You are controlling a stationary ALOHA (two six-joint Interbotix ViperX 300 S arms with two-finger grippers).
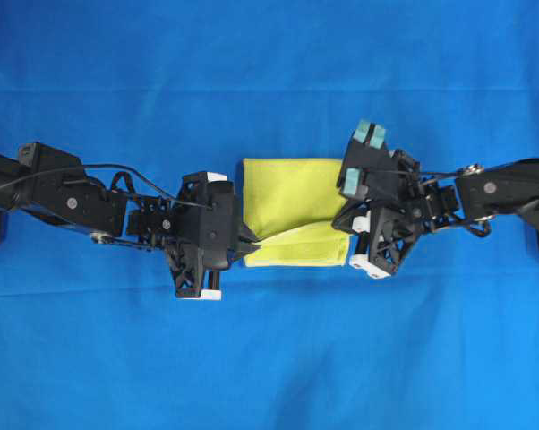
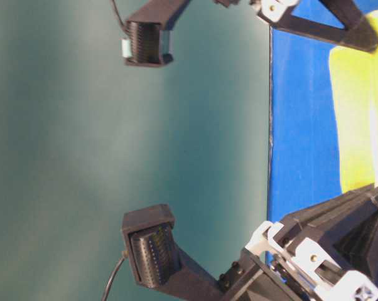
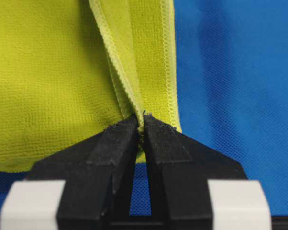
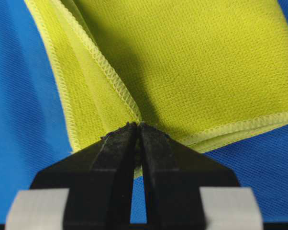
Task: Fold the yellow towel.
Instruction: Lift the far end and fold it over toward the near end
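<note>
Across the whole overhead frame spreads the blue cloth (image 1: 269, 81), covering the work surface from edge to edge. At its centre lies the yellow towel (image 1: 283, 193), folded into a rough rectangle, with an upper layer lifted along a diagonal crease towards the lower edge. From the left edge of the frame reaches the left arm (image 1: 64, 193), and from the right edge the right arm (image 1: 502, 188), both black and cabled. At the towel's lower left edge sits the left gripper (image 1: 252, 244), its jaws pressed together on the pale stitched hem, as the left wrist view shows, where the fingertips (image 3: 122, 136) pinch the seam between them. At the towel's right side sits the right gripper (image 1: 346, 222), likewise closed tight on a hemmed corner of the towel, the layers fanning upward from the pinch in the right wrist view.
</note>
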